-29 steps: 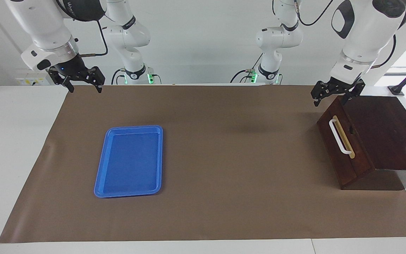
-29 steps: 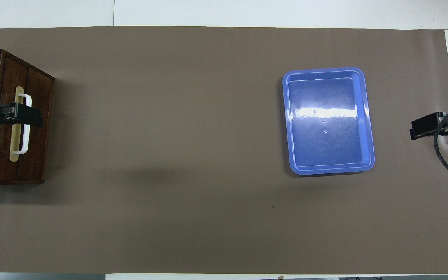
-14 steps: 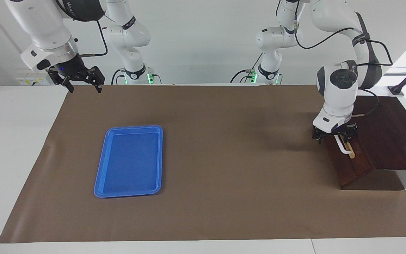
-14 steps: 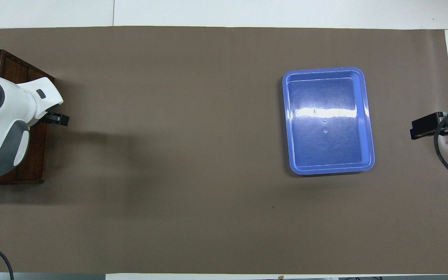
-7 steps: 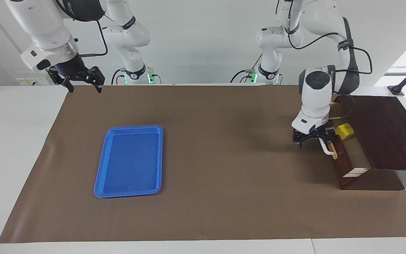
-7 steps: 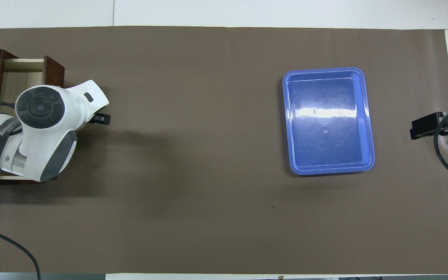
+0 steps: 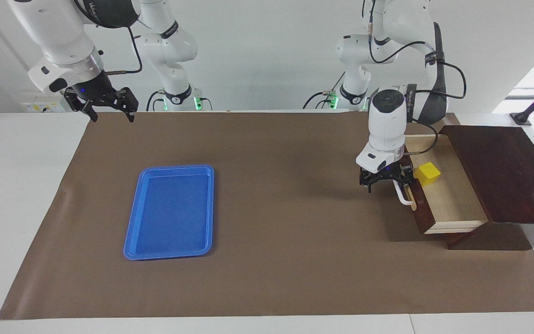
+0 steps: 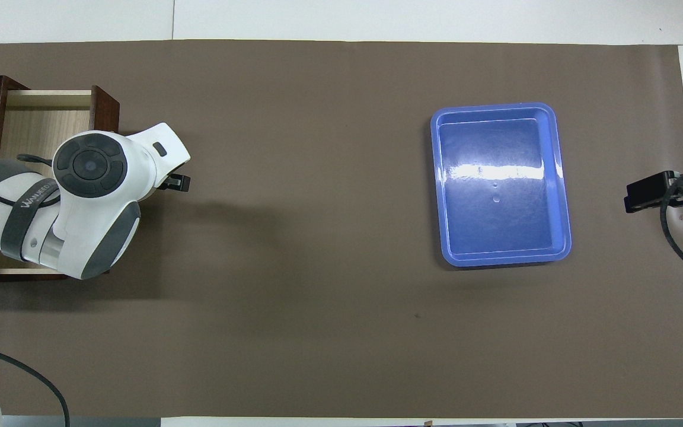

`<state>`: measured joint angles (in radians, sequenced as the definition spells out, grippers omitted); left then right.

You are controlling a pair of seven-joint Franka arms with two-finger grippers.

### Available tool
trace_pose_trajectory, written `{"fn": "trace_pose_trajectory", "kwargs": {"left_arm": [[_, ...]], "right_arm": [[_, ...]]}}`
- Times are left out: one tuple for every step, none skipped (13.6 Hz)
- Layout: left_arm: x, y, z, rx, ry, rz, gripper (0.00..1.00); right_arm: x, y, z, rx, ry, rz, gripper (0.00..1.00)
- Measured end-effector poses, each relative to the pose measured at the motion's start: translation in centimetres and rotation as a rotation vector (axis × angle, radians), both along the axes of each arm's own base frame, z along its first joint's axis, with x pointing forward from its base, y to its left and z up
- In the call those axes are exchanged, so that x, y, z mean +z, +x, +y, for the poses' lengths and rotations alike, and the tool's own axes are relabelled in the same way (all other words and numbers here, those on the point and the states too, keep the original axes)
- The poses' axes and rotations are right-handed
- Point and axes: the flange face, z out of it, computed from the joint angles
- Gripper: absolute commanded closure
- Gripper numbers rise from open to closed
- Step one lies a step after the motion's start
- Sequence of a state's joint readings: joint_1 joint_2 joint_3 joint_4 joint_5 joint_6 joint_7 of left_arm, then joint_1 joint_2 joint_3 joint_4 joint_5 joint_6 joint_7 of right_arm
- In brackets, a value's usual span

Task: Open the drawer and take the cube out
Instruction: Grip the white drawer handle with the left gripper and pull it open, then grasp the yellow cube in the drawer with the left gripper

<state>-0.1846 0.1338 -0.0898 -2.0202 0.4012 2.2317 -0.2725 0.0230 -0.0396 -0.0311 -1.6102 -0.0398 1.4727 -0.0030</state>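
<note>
- Since the cube [image 7: 427, 173] looks small, light and rigid, pinch its flat sides; it sits in the open drawer [image 7: 452, 204] at the counter's left-arm end
- left gripper [image 7: 386, 180] fingers spread at the handle [image 7: 402, 195]; right gripper [image 7: 107, 107] fingers spread, waiting over its corner

1. Both arms are glossy white with rounded shells and dark grey joint bands.
2. Black cables loop along the links.
3. Each black end effector, left [image 7: 386, 182] and right [image 7: 108, 107], sits below a silver wrist ring.
4. Green lights glow at the bases.
</note>
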Motion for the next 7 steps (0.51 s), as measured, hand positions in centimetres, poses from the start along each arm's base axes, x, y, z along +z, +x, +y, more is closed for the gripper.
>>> {"fn": "trace_pose_trajectory", "kwargs": {"left_arm": [[1.1, 0.4, 0.0, 0.024, 0.002, 0.014, 0.0], [3.1, 1.1, -0.1, 0.063, -0.005, 0.031, 0.0], [5.7, 2.1, -0.1, 0.104, -0.023, 0.042, 0.0], [8.6, 3.0, 0.2, 0.142, -0.044, 0.045, 0.0], [10.8, 3.7, 0.8, 0.179, -0.067, 0.043, 0.0], [12.4, 4.2, 2.3, 0.224, -0.098, 0.041, 0.0], [13.4, 4.8, 4.8, 0.277, -0.135, 0.038, 0.0]], "right_arm": [[0.0, 0.0, 0.0, 0.0, 0.0, 0.0, 0.0], [0.0, 0.0, 0.0, 0.0, 0.0, 0.0, 0.0], [0.0, 0.0, -0.1, -0.001, 0.0, 0.0, 0.0], [0.0, 0.0, -0.1, -0.002, 0.0, 0.0, 0.0], [0.0, 0.0, -0.1, -0.003, 0.0, 0.0, 0.0], [0.0, 0.0, -0.1, -0.002, 0.0, 0.0, 0.0], [0.0, 0.0, -0.1, -0.001, 0.0, 0.0, 0.0]]}}
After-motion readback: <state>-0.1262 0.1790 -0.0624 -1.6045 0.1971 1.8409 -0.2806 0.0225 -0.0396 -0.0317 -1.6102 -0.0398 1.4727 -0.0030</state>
